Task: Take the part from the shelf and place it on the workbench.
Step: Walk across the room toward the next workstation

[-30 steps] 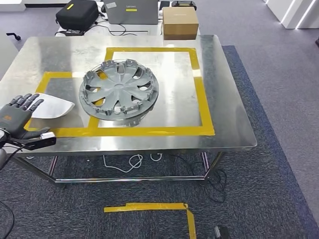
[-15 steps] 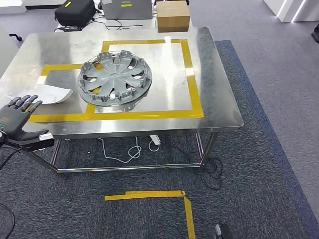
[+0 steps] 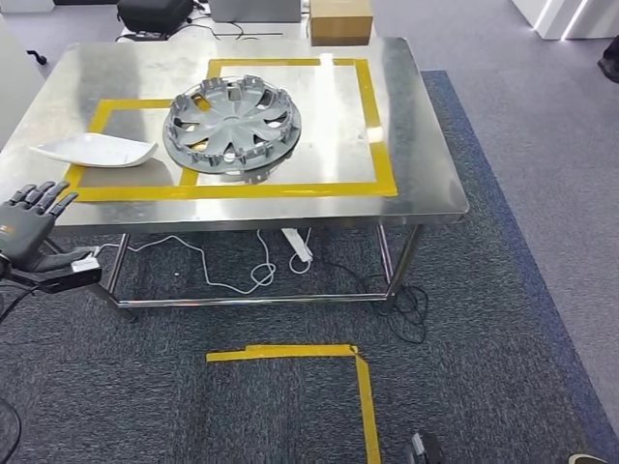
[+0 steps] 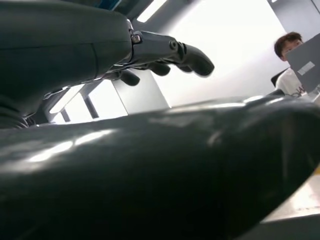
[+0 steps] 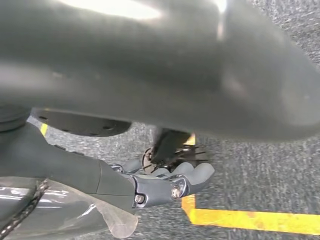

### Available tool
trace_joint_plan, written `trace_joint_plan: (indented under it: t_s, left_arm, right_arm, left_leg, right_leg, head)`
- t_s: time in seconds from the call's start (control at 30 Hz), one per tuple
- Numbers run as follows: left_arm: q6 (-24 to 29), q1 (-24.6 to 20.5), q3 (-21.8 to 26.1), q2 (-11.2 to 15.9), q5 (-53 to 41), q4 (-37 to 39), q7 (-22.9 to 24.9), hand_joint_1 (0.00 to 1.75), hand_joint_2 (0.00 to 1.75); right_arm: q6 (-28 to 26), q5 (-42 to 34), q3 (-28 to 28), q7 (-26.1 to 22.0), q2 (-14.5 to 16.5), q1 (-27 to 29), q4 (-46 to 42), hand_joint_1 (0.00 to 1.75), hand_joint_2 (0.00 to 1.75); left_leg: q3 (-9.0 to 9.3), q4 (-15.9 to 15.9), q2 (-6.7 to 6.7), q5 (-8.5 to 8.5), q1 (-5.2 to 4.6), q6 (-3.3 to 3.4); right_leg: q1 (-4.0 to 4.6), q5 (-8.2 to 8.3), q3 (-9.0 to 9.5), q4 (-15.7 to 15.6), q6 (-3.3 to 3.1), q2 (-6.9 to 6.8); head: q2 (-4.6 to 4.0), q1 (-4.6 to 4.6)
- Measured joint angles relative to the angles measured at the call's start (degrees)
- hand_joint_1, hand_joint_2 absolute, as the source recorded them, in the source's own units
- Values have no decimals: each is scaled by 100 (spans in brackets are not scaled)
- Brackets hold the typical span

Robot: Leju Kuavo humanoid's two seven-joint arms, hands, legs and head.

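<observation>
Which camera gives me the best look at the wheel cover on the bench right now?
The head view: the wheel cover lies whole and unobstructed on the workbench, overlapping the yellow tape. Both wrist views are taken up by the robot's own hands and dark covers.

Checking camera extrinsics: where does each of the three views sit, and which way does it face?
Head view: high on the body, facing forward and down at the workbench with the hubcap; left hand at its lower left.
Left wrist view: behind the left hand, facing a bright wall and a person.
Right wrist view: behind the right hand, facing taped carpet.
Shared: the left hand.
</observation>
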Motion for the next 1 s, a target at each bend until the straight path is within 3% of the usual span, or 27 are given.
trace_joint_plan:
  t_s: [0.03,0.07,0.1,0.13,0.17,0.2,0.27,0.3,0.33,0.37,0.43,0.5,0.53,0.6,0.67,0.77,0.8,0.83,0.87,0.97,1.0]
  left_arm:
    - [14,8,3,25,5,-1,0,0,0]
    - [23,18,4,41,11,-1,0,0,0]
    - [20,38,4,52,24,-1,2,0,0]
    - [4,65,4,64,36,-1,7,0,0]
    - [-16,97,3,77,52,-1,15,0,0]
    - [-36,125,3,90,78,-1,26,0,0]
    - [-31,188,11,93,177,-1,27,0,0]
    - [2,244,27,82,251,-1,20,0,0]
    - [58,320,52,62,324,-1,7,0,0]
    - [130,403,82,38,381,-1,-2,0,0]
    - [278,541,144,-15,457,-1,-15,0,0]
    - [358,625,214,-64,556,-1,-47,0,0]
    - [371,668,262,-88,639,-1,-73,0,0]
    - [372,791,385,-157,858,-2,-144,0,0]
    - [378,940,524,-245,1040,-18,-208,0,0]
    - [405,1171,681,-346,1117,-46,-233,0,0]
    - [409,1240,714,-364,1124,-48,-235,0,0]
    - [410,1296,740,-379,1128,-49,-238,0,0]
    - [404,1342,766,-393,1141,-49,-244,0,0]
    - [320,1451,884,-428,1282,-62,-270,0,0]
    - [280,1510,947,-448,1371,-70,-276,0,0]
  right_arm:
    - [1,-1,2,-4,-3,3,-6,0,0]
    - [1,-3,5,-8,-4,9,-9,0,0]
    - [2,-7,13,-8,-4,16,-9,0,0]
    - [-1,-14,24,-7,-5,25,-9,0,0]
    - [-5,-22,35,-4,-9,31,-9,0,0]
    - [-13,-29,45,-3,-13,32,-9,0,0]
    - [-43,-39,55,4,-20,21,-9,0,0]
    - [-61,-42,61,14,-20,13,-9,0,0]
    - [-79,-45,67,25,-20,7,-9,0,0]
    - [-91,-47,75,37,-20,5,-9,0,0]
    - [-100,-52,90,49,-20,11,-9,0,0]
    - [-76,-70,101,64,-20,10,-9,0,0]
    - [-57,-83,105,75,-20,9,-9,0,0]
    - [-33,-108,111,98,-20,17,-4,0,0]
    - [-21,-126,122,116,-20,33,8,0,0]
    - [0,-134,140,138,-19,43,32,0,0]
    - [5,-134,145,142,-18,49,37,0,0]
    - [8,-135,150,144,-17,56,40,0,0]
    - [8,-136,153,148,-18,61,42,0,0]
    - [4,-146,158,157,-20,45,48,0,0]
    - [-2,-149,162,160,-19,39,56,0,0]
  left_leg:
    - [-18,-9,6,60,-2,-34]
    - [-27,-27,11,121,0,-69]
    - [-34,-46,11,155,9,-103]
    - [-57,-24,8,85,17,-135]
    - [-97,85,4,-101,24,-161]
    - [-159,318,2,-396,30,-180]
    - [-286,1046,-1,-984,31,-207]
    - [-306,1378,-3,-1106,30,-215]
    - [-257,1558,-4,-1079,29,-216]
    - [-128,1550,-5,-957,29,-210]
    - [384,980,-7,-743,25,-176]
    - [874,257,-10,-809,2,-123]
    - [986,62,-10,-873,-17,-94]
    - [970,-29,0,-853,-30,-17]
    - [896,-54,18,-760,-16,85]
    - [703,-57,30,-598,-12,151]
    - [634,-53,29,-547,-15,148]
    - [574,-50,28,-501,-16,140]
    - [523,-47,26,-460,-16,128]
    - [427,-30,24,-372,-35,67]
    - [410,-25,25,-347,-46,36]
  right_leg:
    - [13,-67,150,-248,-40,3]
    - [24,-82,173,-354,-86,4]
    - [21,-37,112,-355,-143,-7]
    - [17,25,66,-362,-200,-18]
    - [9,97,21,-370,-257,-29]
    - [6,179,-38,-372,-303,-39]
    - [26,331,-193,-358,-341,-41]
    - [34,400,-287,-345,-343,-40]
    - [38,460,-382,-329,-339,-37]
    - [39,511,-473,-307,-330,-35]
    - [43,593,-640,-240,-292,-33]
    - [59,661,-755,-172,-235,-35]
    - [64,696,-789,-156,-202,-37]
    - [55,750,-833,-149,-136,-36]
    - [39,570,-956,43,-68,-25]
    - [14,-119,-1359,1089,20,-15]
    - [8,-252,-1424,1366,37,-15]
    - [5,-277,-1378,1434,45,-16]
    - [4,-203,-1202,1256,44,-17]
    - [12,116,-360,48,-28,-10]
    - [17,156,-206,-189,-67,-5]
  head:
    - [0,1]
    - [0,3]
    - [0,4]
    - [0,4]
    - [0,-11]
    - [0,-27]
    - [0,-51]
    - [0,-53]
    - [0,-54]
    - [0,-55]
    - [0,-55]
    - [0,-48]
    - [0,-49]
    - [0,-50]
    - [0,-34]
    - [0,-3]
    - [0,-4]
    - [0,-3]
    - [0,-2]
    - [0,-6]
    - [0,-7]
